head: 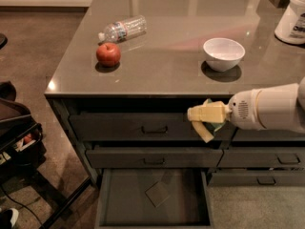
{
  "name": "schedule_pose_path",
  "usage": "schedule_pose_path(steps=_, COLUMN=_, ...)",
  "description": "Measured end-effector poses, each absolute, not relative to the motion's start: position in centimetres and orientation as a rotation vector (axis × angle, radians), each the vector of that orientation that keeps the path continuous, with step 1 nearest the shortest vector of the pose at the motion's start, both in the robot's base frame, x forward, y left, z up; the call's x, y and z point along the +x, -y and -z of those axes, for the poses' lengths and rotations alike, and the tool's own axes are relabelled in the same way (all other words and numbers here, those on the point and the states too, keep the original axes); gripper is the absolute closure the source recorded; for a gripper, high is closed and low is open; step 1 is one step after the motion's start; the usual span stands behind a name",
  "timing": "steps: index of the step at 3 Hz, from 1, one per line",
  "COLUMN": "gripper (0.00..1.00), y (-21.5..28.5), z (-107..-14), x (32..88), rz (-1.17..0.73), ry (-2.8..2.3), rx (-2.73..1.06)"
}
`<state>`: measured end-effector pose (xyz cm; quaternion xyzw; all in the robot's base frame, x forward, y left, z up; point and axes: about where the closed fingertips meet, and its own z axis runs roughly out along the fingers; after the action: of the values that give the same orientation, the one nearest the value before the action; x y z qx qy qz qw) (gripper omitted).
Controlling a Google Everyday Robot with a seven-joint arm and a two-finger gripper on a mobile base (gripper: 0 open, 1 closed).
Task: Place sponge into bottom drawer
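Note:
My gripper [200,125] hangs in front of the counter's front face, level with the top drawer [119,126] and above the right part of the open bottom drawer [128,199]. It is shut on the sponge [216,126]. The green side of the sponge shows behind the cream fingers [206,112], and its yellow part below them. The bottom drawer is pulled out, and its flat grey floor shows with a small pale square patch on it. The two drawers above it are shut.
On the grey countertop [167,75] lie a red apple [108,54], a clear plastic bottle on its side [124,29], a white bowl [223,53] and a white tub [291,18] at the far right. A dark cart [16,132] stands on the floor at left.

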<state>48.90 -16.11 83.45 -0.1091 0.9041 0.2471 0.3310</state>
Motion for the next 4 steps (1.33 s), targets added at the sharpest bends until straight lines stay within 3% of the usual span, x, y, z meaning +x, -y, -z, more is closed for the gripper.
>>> schedule_pose_path(steps=2, gripper=1.00, y=15.4, z=-83.4, x=48.5, rz=-0.654, ry=-2.358, rx=-0.317)
schedule_pose_path(steps=4, gripper=1.00, y=17.7, z=-70.1, x=46.6, rz=-0.760, ry=-2.445, rx=-0.014)
